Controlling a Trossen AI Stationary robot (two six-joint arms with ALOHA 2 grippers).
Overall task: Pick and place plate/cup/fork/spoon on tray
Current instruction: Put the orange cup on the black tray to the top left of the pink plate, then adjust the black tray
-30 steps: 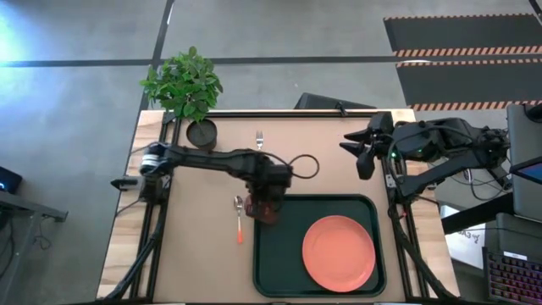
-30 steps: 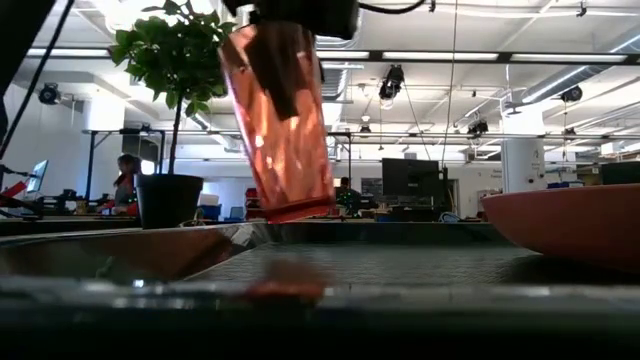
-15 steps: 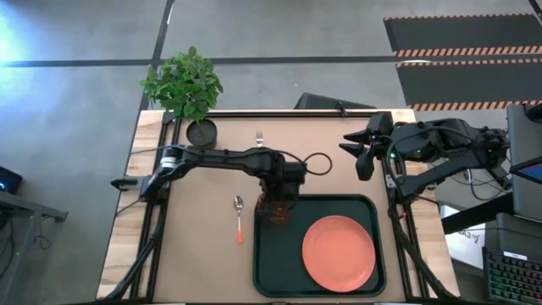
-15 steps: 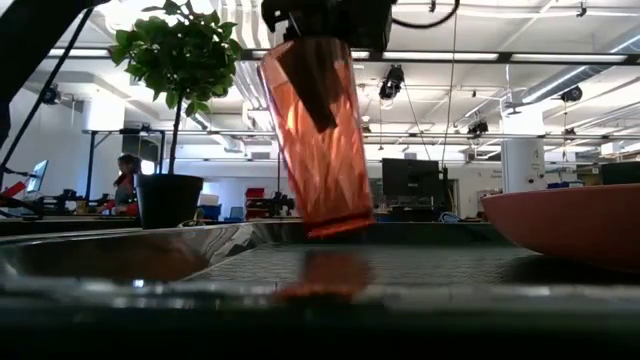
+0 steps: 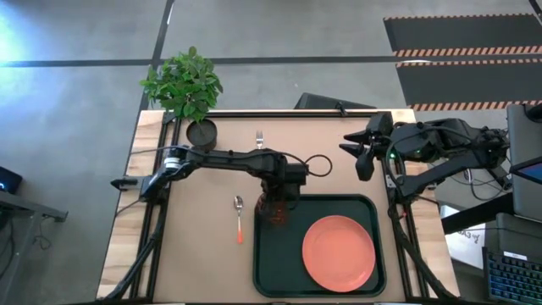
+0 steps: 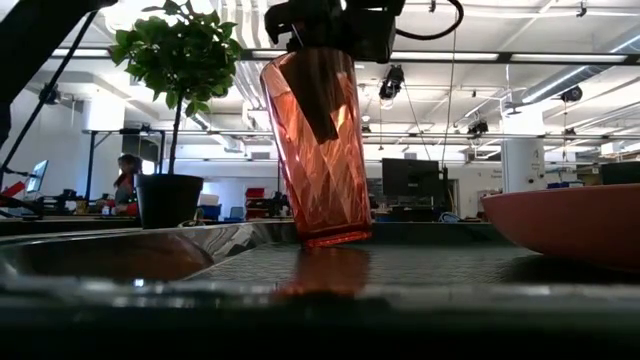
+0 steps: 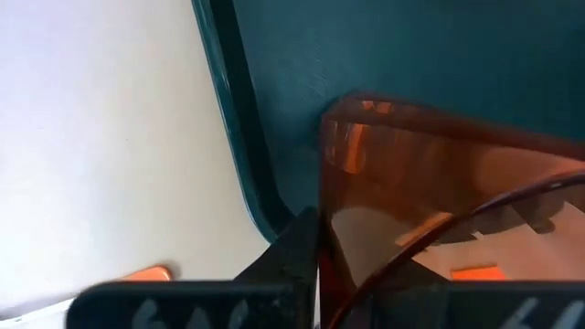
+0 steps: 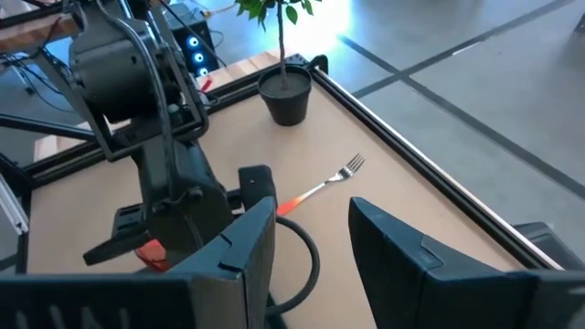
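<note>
Seen from above: left tool [image 5: 275,206] reaching across the worktop [image 5: 203,246] to the tray's [image 5: 279,263] upper-left corner, pinching the cup [image 5: 274,213], which sits just inside the tray rim there. Plate [image 5: 339,252] lying flat in the tray's right half, apart from the cup. Spoon [image 5: 240,218] on the bare worktop just left of the tray, bowl toward the far edge, handle toward the near edge. Fork [image 5: 260,138] well apart near the far edge, beside the potted plant [image 5: 188,89]. Right tool [image 5: 359,151] held off to the right above the worktop's far right part, clear of the tray, fingers spread and holding nothing. From table height: cup [image 6: 318,145] upright or nearly so, base down on the tray floor [image 6: 420,270], gripped at its rim by the left tool [image 6: 325,25], one dark finger [image 6: 318,105] showing inside the glass wall; plate rim [image 6: 570,225] at the right; potted plant [image 6: 172,110] behind at left. From the left wrist: cup wall [image 7: 430,201] close up over the tray's dark surface [image 7: 384,55], tray rim [image 7: 242,146] curving beside pale worktop [image 7: 101,128]. From the right wrist: own fingers [image 8: 402,247] parted; fork [image 8: 324,187] on the worktop, plant pot [image 8: 285,96] beyond it.
</note>
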